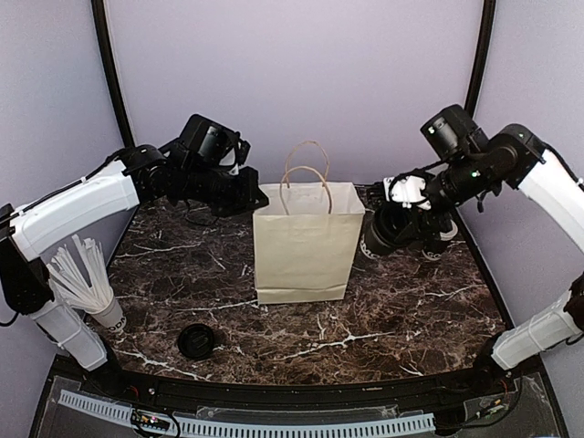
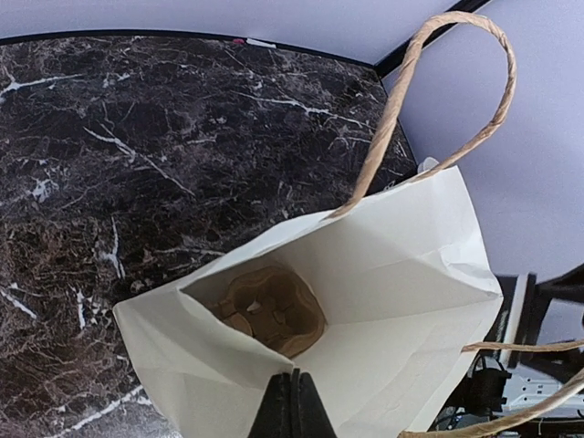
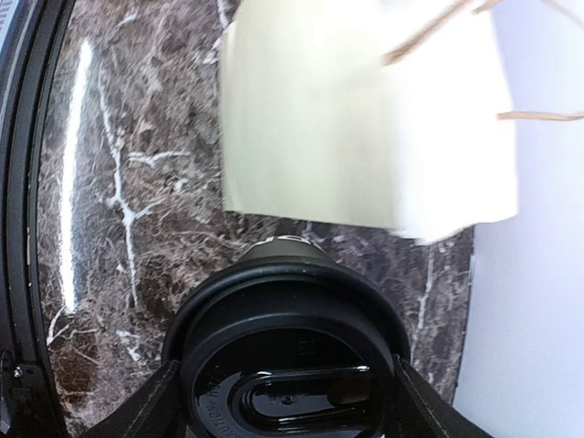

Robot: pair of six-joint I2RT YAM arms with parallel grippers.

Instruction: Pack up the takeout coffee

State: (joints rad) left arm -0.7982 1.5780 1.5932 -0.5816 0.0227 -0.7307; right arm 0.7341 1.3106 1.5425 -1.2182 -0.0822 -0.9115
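The top camera looks down on the whole bench (image 1: 411, 310) from behind. Both wrist cameras sit close. All see the bag (image 1: 306, 242).

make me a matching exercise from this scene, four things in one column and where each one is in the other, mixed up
1 takeout coffee
2 loose black lid
3 cardboard carrier
4 cup of white sticks

A inside the paper bag
B at the table's left edge
C between the right gripper's fingers
D flat on the table, in front of the bag

Pairs: 1-C; 2-D; 3-A; 4-B
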